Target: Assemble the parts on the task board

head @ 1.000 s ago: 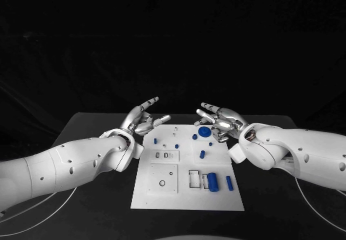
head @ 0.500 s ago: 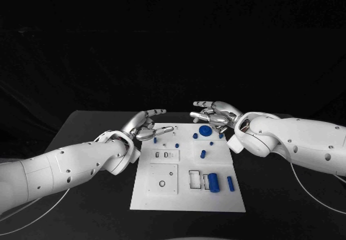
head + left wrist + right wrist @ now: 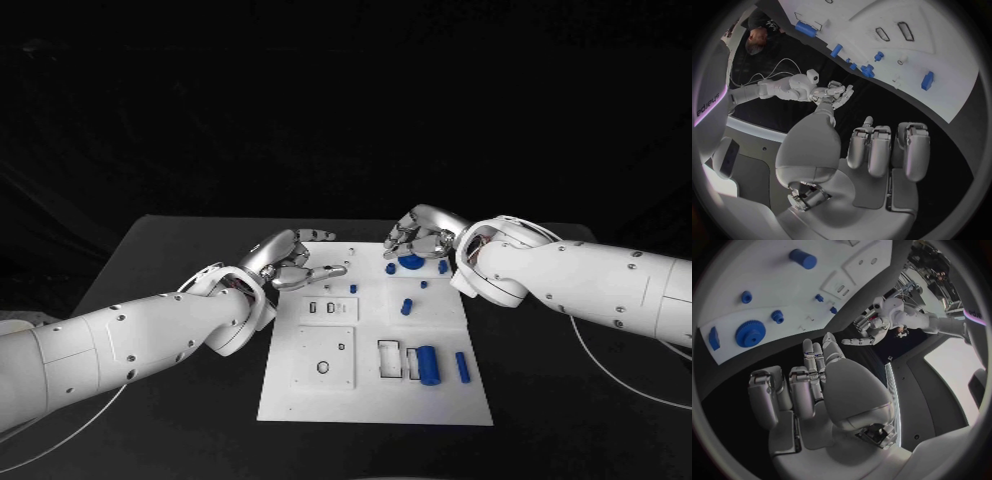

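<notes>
At upper centre of the frame, we judge the right hand (image 3: 418, 238), empty with fingers apart, nearest the blue gear (image 3: 411, 262), just above it.

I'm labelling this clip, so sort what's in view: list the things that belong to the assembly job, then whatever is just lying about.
Belongs to the job:
task board
blue gear
blue cylinder
blue bar
small blue peg
left hand, holding nothing
right hand, holding nothing

Just lying about:
black table
cables trailing from the arms
</notes>
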